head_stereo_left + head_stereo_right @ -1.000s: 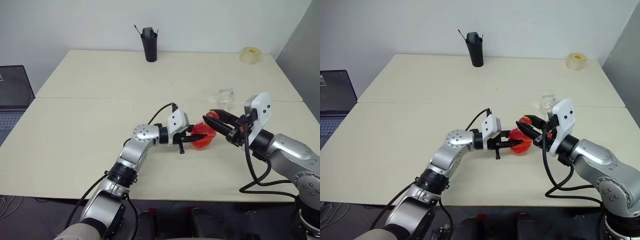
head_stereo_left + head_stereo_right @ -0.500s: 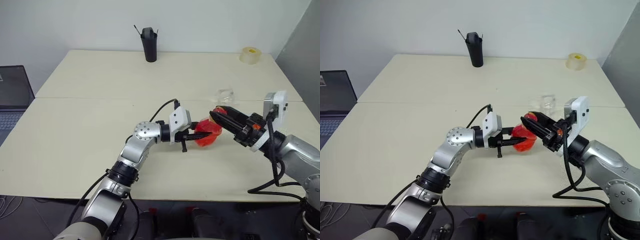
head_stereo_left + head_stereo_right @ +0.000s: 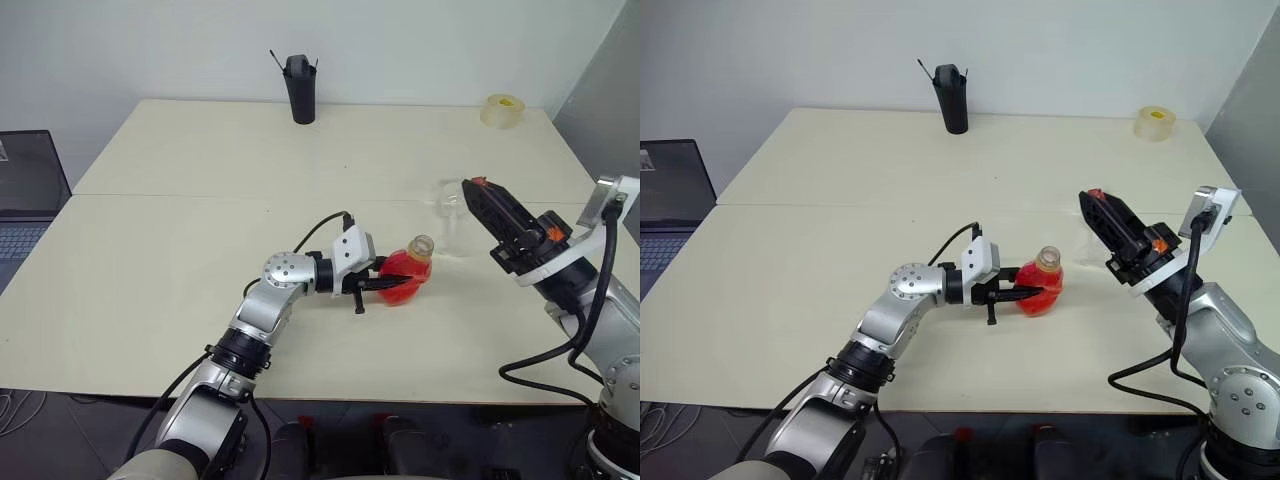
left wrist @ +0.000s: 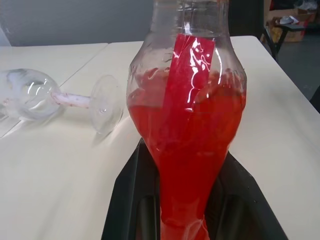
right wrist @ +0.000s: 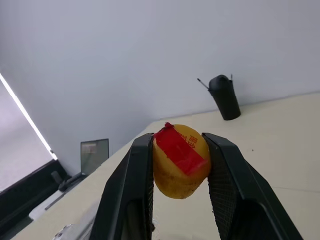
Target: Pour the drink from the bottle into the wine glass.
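1. Clamping the bottle [image 3: 407, 277] low, the left gripper [image 3: 381, 287] steadies it upright, uncapped.
2. Right gripper [image 5: 177, 165] pinches the yellow cap [image 5: 181, 161], lifted clear beside the bottle.
3. Glass [image 4: 60, 97] lies toppled just behind the bottle; pouring needs it upright.

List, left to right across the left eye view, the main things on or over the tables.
laptop → black holder → left gripper → bottle → wine glass → right gripper → tape roll
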